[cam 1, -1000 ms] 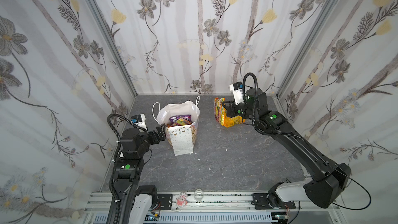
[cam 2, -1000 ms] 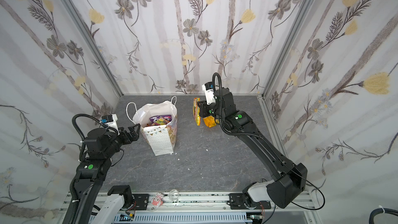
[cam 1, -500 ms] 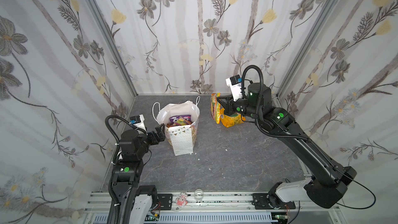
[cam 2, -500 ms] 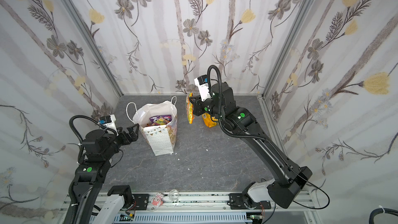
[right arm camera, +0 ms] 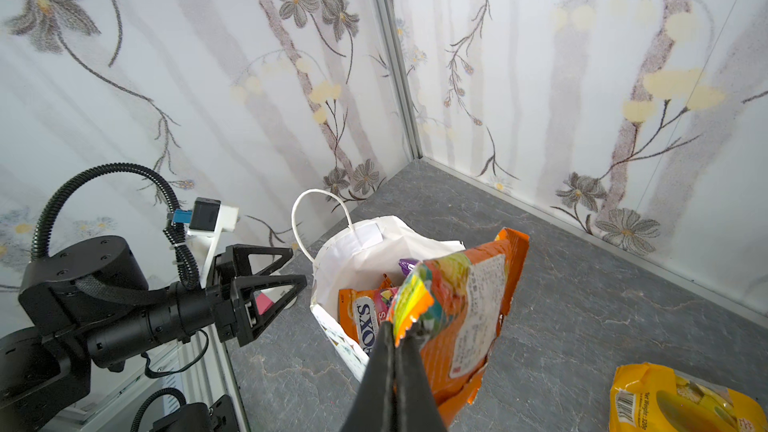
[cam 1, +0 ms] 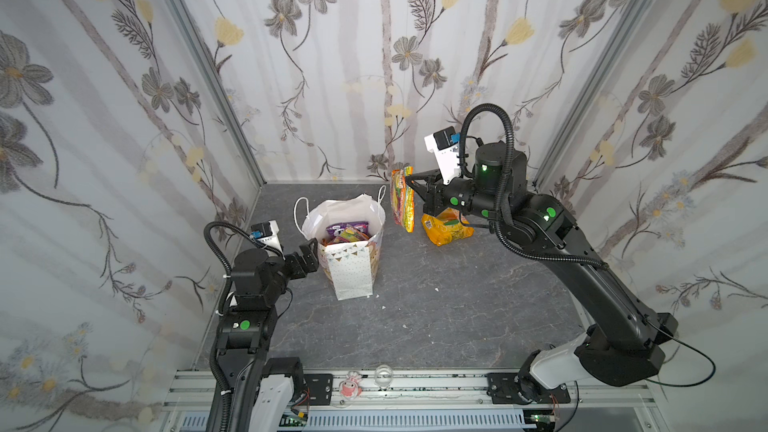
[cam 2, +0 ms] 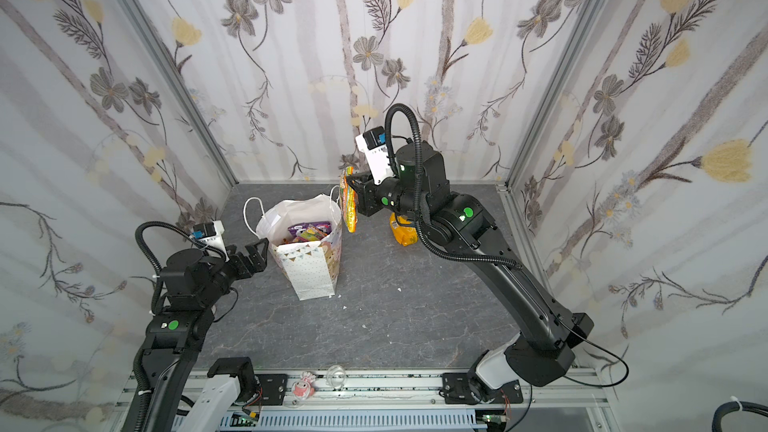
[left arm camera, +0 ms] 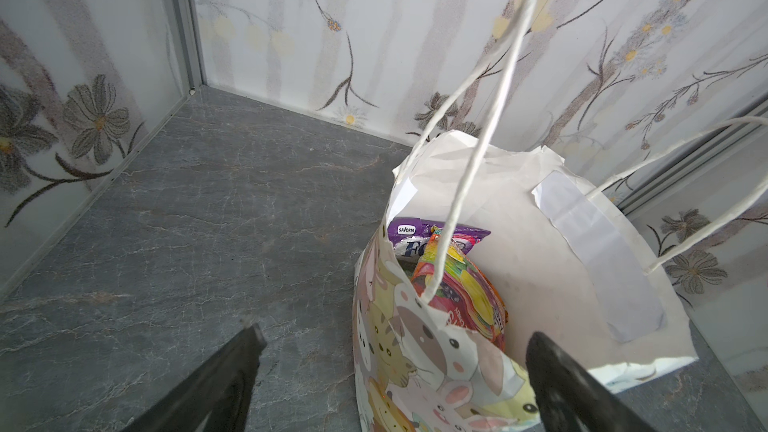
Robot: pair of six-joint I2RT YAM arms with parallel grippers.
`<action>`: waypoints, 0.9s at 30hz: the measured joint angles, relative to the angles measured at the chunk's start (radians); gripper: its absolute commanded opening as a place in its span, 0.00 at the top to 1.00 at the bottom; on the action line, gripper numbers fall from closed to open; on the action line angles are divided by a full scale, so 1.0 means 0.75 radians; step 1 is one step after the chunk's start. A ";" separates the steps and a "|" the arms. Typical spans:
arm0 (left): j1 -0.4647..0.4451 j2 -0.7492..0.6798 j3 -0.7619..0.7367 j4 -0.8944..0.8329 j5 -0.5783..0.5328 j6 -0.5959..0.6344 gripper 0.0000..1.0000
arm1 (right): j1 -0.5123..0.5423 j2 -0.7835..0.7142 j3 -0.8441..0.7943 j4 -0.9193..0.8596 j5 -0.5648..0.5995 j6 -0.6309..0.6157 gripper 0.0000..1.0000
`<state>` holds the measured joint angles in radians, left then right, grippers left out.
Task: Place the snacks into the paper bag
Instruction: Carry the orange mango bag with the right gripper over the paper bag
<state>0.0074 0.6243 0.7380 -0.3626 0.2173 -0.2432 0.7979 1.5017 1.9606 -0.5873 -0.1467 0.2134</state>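
Several snacks are already seen inside the bag (cam 1: 353, 274): a purple packet (left arm camera: 415, 234), an orange FOX'S packet (right arm camera: 365, 322) and some multi-coloured ones beneath, all lying well below the bag's rim. Two packets are seen outside it. An orange packet (right arm camera: 465, 305) is pinched by its jagged top seam in the right pincer (right arm camera: 395, 331), whose jaws are pressed together on it. It is held in the air just beside the bag's right rim, not yet over the mouth. A yellow packet (cam 1: 446, 231) is left lying on the counter (cam 1: 436, 317), behind the right arm and apart from the bag. The task is therefore judged nearly done, with one packet to be dropped in and one to be fetched.

The left pincer (cam 2: 247, 247) is spread and empty, just beside the bag's left wall; whether the wall is touched cannot be told.

The held packet hangs flat and edge-on in both top views, crinkled, with a white label on its back. The bag stands upright with its mouth open, its rim creased, its cord handles raised, and bunting and dots printed on the front.
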 measured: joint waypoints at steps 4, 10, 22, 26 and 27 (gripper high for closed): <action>0.000 -0.001 0.000 0.000 0.000 0.000 0.00 | 0.033 0.064 0.143 -0.052 0.026 -0.019 1.00; 0.000 -0.001 0.000 0.000 0.001 0.000 0.00 | 0.105 0.105 0.249 -0.078 0.031 -0.032 1.00; 0.000 0.009 -0.001 0.000 0.017 0.000 0.00 | 0.168 0.214 0.336 -0.022 0.010 -0.032 1.00; 0.000 0.012 -0.001 0.001 0.027 0.000 0.00 | 0.184 0.288 0.419 -0.028 -0.028 -0.032 1.00; 0.000 0.012 -0.001 0.001 0.028 0.000 0.00 | 0.186 0.297 0.427 -0.025 -0.041 -0.032 1.00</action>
<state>0.0074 0.6331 0.7372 -0.3622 0.2382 -0.2432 0.9375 1.7241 2.2810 -0.6064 -0.1776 0.1898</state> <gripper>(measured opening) 0.998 0.049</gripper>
